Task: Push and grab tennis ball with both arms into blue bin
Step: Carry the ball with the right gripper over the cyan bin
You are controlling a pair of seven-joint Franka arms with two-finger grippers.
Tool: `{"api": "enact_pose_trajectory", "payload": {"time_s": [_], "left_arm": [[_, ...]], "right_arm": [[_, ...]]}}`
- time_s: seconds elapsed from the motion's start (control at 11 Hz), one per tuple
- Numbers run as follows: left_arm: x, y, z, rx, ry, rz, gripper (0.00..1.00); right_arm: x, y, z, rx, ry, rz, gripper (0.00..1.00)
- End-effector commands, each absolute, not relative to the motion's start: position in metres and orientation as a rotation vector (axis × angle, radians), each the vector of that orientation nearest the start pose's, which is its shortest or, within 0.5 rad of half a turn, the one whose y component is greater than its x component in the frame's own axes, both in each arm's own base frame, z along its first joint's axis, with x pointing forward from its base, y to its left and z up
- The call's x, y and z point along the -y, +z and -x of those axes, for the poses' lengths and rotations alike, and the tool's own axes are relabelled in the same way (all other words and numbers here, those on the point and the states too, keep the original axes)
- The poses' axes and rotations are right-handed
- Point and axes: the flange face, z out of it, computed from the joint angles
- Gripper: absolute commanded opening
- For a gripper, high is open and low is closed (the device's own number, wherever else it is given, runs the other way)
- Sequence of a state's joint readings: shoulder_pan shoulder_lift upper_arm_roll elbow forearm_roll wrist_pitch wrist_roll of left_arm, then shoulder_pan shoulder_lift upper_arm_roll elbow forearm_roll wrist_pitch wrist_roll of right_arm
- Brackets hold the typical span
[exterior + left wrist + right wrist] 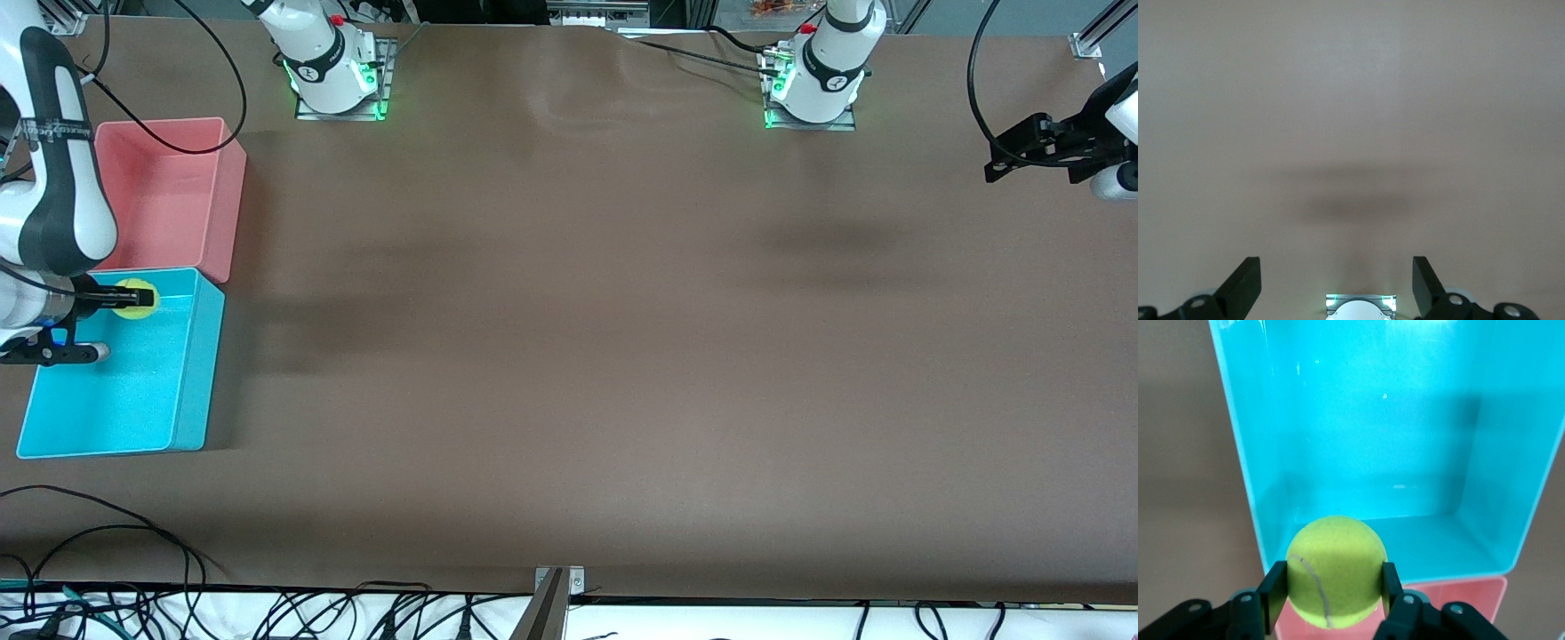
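My right gripper (133, 299) is shut on the yellow-green tennis ball (136, 299) and holds it over the blue bin (191, 391), above the bin's end next to the pink bin. In the right wrist view the ball (1335, 571) sits between the two black fingers (1273, 593), with the blue bin (1245, 487) open below. My left gripper (1009, 160) is open and empty, held up over the bare table at the left arm's end. In the left wrist view its gripper (1337, 287) frames the brown table and a white arm base on its green-lit plate.
A pink bin (227, 213) stands touching the blue bin, farther from the front camera. The two arm bases (336, 80) stand on green-lit plates. Cables lie along the table's front edge (267, 613).
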State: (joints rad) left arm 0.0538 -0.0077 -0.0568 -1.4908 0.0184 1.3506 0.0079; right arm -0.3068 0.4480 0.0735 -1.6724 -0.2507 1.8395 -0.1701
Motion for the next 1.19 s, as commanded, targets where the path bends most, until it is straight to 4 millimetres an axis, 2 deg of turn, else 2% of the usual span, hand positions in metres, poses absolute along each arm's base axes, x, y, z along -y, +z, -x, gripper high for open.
{"api": "enact_pose_trajectory", "payload": {"time_s": [0.0,0.27,0.46,0.55,0.64,0.73,0.91,1.09], "left_arm": [[0.002,0.655,-0.525,-0.021,0.21,3.105,1.0],[0.001,0.655,-0.525,-0.016,0.21,3.107,1.0],[0.0,0.654,-0.526,-0.014,0.212,3.107,1.0],[0.0,0.654,-0.526,-0.014,0.212,3.107,1.0],[0.0,0.654,-0.526,-0.014,0.212,3.107,1.0],[-0.001,0.654,-0.526,-0.012,0.212,3.107,1.0],[-0.001,0.654,-0.526,-0.012,0.21,3.107,1.0],[-0.001,0.654,-0.526,-0.012,0.21,3.107,1.0]], "right_arm": [[0.198,0.296,-0.616,0.107,0.48,3.135,0.32],[0.223,0.252,-0.607,0.119,0.482,3.031,0.32],[0.236,0.228,-0.598,0.093,0.505,2.975,0.32],[0.241,0.223,-0.594,0.085,0.514,2.966,0.32],[0.241,0.224,-0.595,0.084,0.509,2.97,0.61],[0.241,0.225,-0.595,0.071,0.507,2.971,0.98],[0.239,0.236,-0.599,0.071,0.489,2.983,1.0],[0.234,0.264,-0.607,0.089,0.439,3.007,1.0]]}}
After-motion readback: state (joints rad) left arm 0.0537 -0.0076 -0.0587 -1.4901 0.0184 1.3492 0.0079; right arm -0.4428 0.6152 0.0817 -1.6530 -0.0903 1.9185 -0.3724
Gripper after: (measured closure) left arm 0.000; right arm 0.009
